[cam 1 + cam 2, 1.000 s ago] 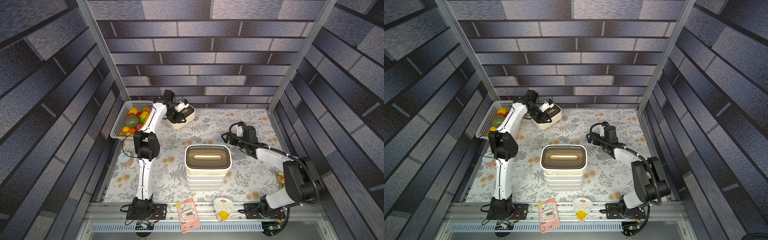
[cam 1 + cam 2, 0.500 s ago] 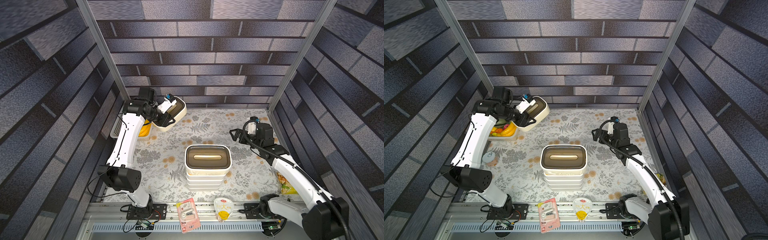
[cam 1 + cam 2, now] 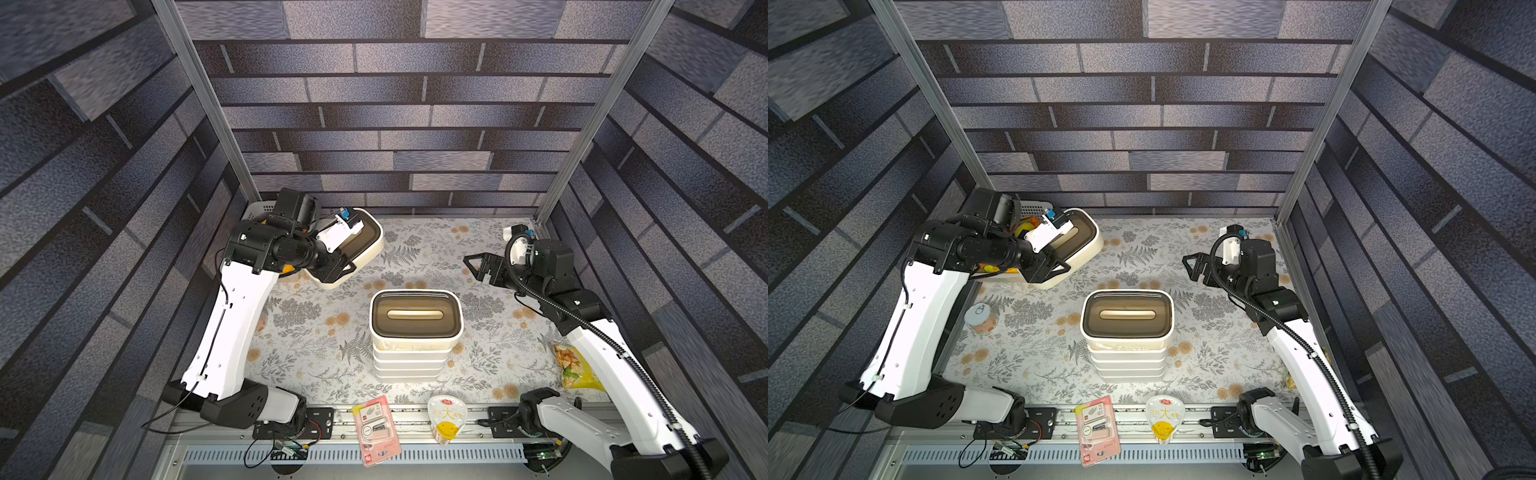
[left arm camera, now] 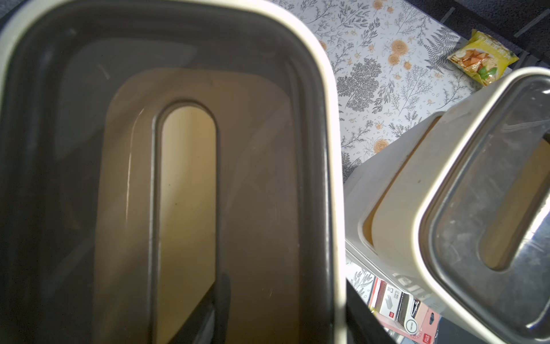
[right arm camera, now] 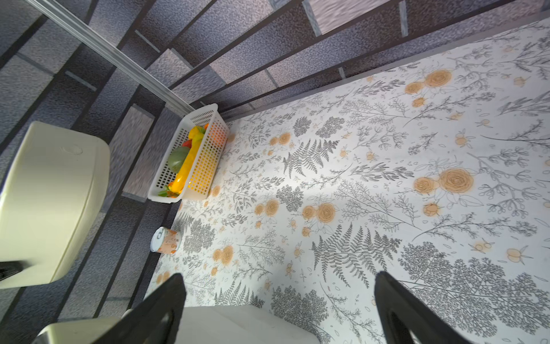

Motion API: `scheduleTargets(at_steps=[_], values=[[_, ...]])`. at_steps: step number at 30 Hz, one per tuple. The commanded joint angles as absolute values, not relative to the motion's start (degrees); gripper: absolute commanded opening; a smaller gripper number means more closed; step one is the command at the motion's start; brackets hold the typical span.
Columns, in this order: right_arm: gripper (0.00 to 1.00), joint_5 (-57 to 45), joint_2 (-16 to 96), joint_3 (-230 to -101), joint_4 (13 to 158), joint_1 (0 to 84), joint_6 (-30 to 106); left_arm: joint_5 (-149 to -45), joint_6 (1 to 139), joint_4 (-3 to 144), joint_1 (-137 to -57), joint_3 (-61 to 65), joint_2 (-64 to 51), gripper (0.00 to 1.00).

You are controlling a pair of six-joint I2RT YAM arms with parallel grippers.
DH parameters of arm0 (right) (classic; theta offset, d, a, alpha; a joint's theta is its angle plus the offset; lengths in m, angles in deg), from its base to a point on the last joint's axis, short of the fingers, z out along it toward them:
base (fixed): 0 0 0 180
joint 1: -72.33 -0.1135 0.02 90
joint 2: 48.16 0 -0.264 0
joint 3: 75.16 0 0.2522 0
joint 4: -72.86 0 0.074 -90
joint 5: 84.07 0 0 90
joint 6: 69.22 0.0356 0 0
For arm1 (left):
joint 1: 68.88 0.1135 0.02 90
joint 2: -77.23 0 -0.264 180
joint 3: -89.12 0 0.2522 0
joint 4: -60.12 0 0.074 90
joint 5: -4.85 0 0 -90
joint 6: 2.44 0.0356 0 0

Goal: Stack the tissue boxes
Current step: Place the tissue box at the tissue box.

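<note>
Our left gripper [image 3: 338, 261] clamps a tilted cream rectangular tissue box with dark brown slotted lid [image 3: 371, 243] high above the bench's [image 3: 316, 332] left middle; our right gripper [image 3: 478, 266] hangs wide, empty. Held off-centre, it may land crooked and topple the cream box stack [image 3: 415, 322] mid-bench.

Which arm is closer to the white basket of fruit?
Left. The left fingers, clamped on a tissue box, hang high up, well in front of the fruit basket in the far corner. The right fingers, open and empty, are far across the table.
</note>
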State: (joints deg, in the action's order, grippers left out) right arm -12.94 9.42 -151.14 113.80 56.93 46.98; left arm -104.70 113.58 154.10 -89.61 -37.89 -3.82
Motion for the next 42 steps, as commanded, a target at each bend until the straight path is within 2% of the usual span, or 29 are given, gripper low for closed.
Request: scheduleTargets(at_steps=[1,9,16,23,34,42], values=[[1.0,-17.3,9.8,-155.5,116.3,56.5,48.3,-102.8,111.5,156.2,-93.4,-41.5,-3.8,0.47],[1.0,-23.2,12.8,-160.0,116.3,56.5,49.5,-99.4,113.1,159.5,-98.2,-47.0,-6.6,0.49],[1.0,-31.6,15.3,-161.2,108.9,56.2,54.4,-99.9,117.7,160.4,-98.3,-52.2,-12.2,0.48],[1.0,-31.5,19.7,-165.8,106.5,53.8,55.7,-104.7,123.5,155.0,-98.1,-52.9,-15.2,0.5],[1.0,-30.7,25.1,-169.5,103.1,49.1,58.4,-114.3,129.5,161.1,-97.3,-66.6,-24.7,0.49],[1.0,-31.7,24.5,-170.4,103.9,48.7,59.3,-113.2,129.6,162.4,-100.1,-66.6,-23.6,0.5]])
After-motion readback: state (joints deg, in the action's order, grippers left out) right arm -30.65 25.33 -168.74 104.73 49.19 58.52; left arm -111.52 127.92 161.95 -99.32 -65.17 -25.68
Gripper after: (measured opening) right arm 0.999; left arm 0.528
